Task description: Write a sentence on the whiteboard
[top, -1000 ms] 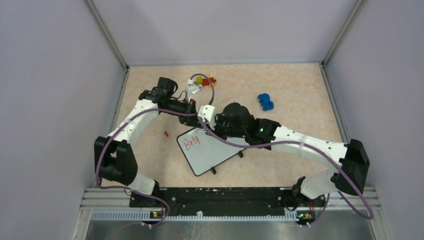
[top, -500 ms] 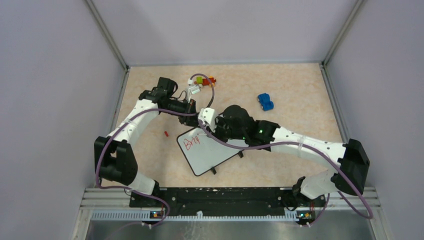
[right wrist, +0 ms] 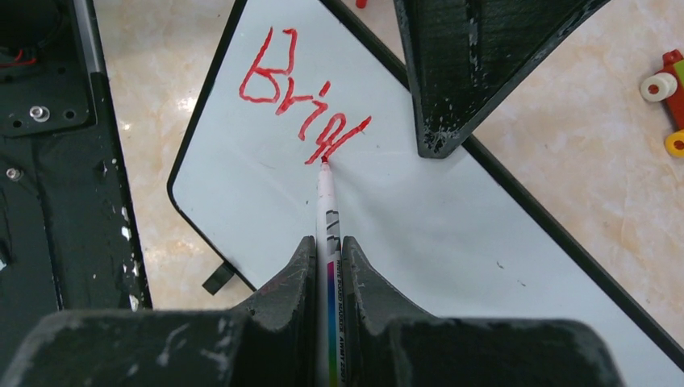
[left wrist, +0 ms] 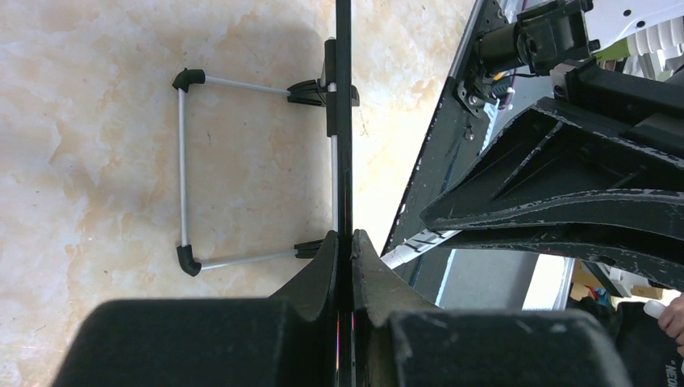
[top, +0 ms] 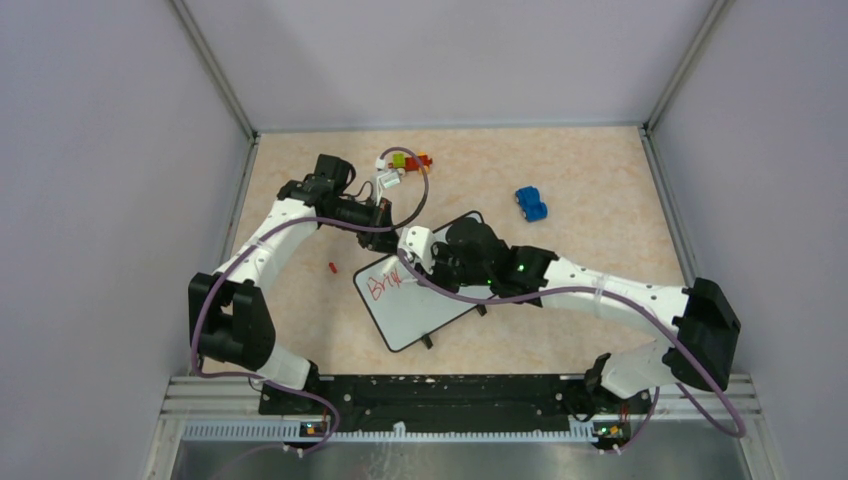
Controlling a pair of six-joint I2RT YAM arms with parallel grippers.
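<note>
As the right end effector pinches a thin white marker, the left end effector just ahead clamps the white dark-framed whiteboard.

Left of the whiteboard we find bare table beyond a small red piece; left arm and right arm crowd its far edge.

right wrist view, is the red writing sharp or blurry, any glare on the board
Right wrist: the sentence is sharp, the whiteboard evenly lit without glare; the right hand holding the marker looks soft up close. Top external: too small to read.
</note>
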